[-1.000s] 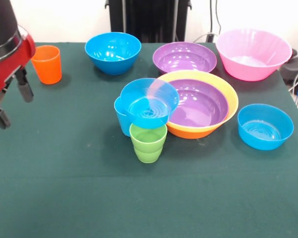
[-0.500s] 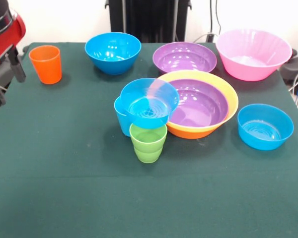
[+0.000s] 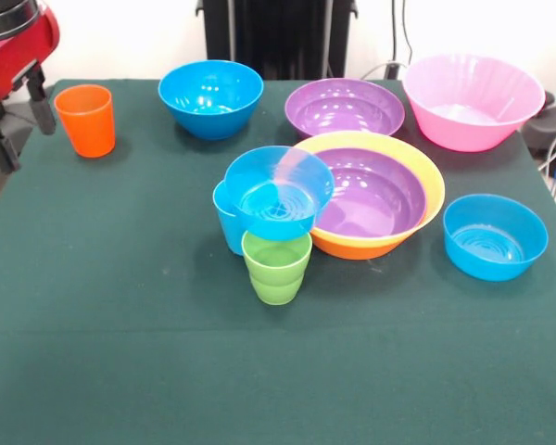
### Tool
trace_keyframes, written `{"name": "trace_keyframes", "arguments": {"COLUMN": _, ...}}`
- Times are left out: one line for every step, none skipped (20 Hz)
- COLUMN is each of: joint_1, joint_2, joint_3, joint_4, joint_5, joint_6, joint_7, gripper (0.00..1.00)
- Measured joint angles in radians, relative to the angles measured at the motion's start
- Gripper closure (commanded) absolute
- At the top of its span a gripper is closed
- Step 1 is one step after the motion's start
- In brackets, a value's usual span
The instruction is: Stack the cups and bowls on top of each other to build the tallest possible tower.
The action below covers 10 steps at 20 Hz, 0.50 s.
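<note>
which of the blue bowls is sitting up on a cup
The middle blue bowl, perched on the light blue cup; the other two blue bowls rest on the table.

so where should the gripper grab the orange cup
Probably by the rim of the orange cup, coming straight down from above. It stands upright, mouth open, alone near the table corner, with nothing touching it. The open gripper is already beside it.

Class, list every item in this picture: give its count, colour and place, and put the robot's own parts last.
Cups: three; orange far left, light blue and green at centre.
Blue bowls: three; one at the back, one resting on the light blue cup, one at right.
Purple bowls: two; one at the back, one inside the orange-yellow bowl.
Orange-yellow bowl: one, centre.
Pink bowl: one, back right.
Table: one, dark green.
Tool: one, open, top left, beside the orange cup.
</note>
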Motion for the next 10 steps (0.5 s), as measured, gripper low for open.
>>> {"name": "trace_keyframes", "arguments": {"joint_1": -0.002, "joint_2": -0.009, "joint_3": 0.0, "joint_4": 0.021, "joint_5": -0.002, "joint_6": -0.018, "joint_7": 0.0, "gripper": 0.0}}
{"name": "trace_keyframes", "arguments": {"joint_1": -0.004, "joint_2": -0.016, "joint_3": 0.0, "joint_4": 0.039, "joint_5": -0.002, "joint_6": -0.033, "joint_7": 0.0, "gripper": 0.0}}
{"name": "trace_keyframes", "arguments": {"joint_1": -0.006, "joint_2": -0.025, "joint_3": 0.0, "joint_4": 0.061, "joint_5": -0.002, "joint_6": -0.051, "joint_7": 0.0, "gripper": 0.0}}
{"name": "trace_keyframes", "arguments": {"joint_1": -0.012, "joint_2": -0.041, "joint_3": 0.001, "joint_4": 0.103, "joint_5": -0.004, "joint_6": -0.088, "joint_7": 0.0, "gripper": 0.0}}
{"name": "trace_keyframes", "arguments": {"joint_1": -0.014, "joint_2": -0.045, "joint_3": 0.001, "joint_4": 0.113, "joint_5": -0.004, "joint_6": -0.097, "joint_7": 0.0, "gripper": 0.0}}
{"name": "trace_keyframes", "arguments": {"joint_1": -0.025, "joint_2": -0.063, "joint_3": 0.004, "joint_4": 0.164, "joint_5": -0.009, "joint_6": -0.141, "joint_7": 0.0, "gripper": 0.0}}
{"name": "trace_keyframes", "arguments": {"joint_1": -0.029, "joint_2": -0.068, "joint_3": 0.005, "joint_4": 0.18, "joint_5": -0.01, "joint_6": -0.156, "joint_7": 0.0, "gripper": 0.0}}
{"name": "trace_keyframes", "arguments": {"joint_1": -0.035, "joint_2": -0.076, "joint_3": 0.006, "joint_4": 0.202, "joint_5": -0.013, "joint_6": -0.175, "joint_7": 0.0, "gripper": 0.0}}
{"name": "trace_keyframes", "arguments": {"joint_1": -0.04, "joint_2": -0.081, "joint_3": 0.007, "joint_4": 0.219, "joint_5": -0.016, "joint_6": -0.189, "joint_7": 0.0, "gripper": 0.0}}
{"name": "trace_keyframes", "arguments": {"joint_1": -0.047, "joint_2": -0.089, "joint_3": 0.009, "joint_4": 0.241, "joint_5": -0.019, "joint_6": -0.208, "joint_7": 0.0, "gripper": 0.0}}
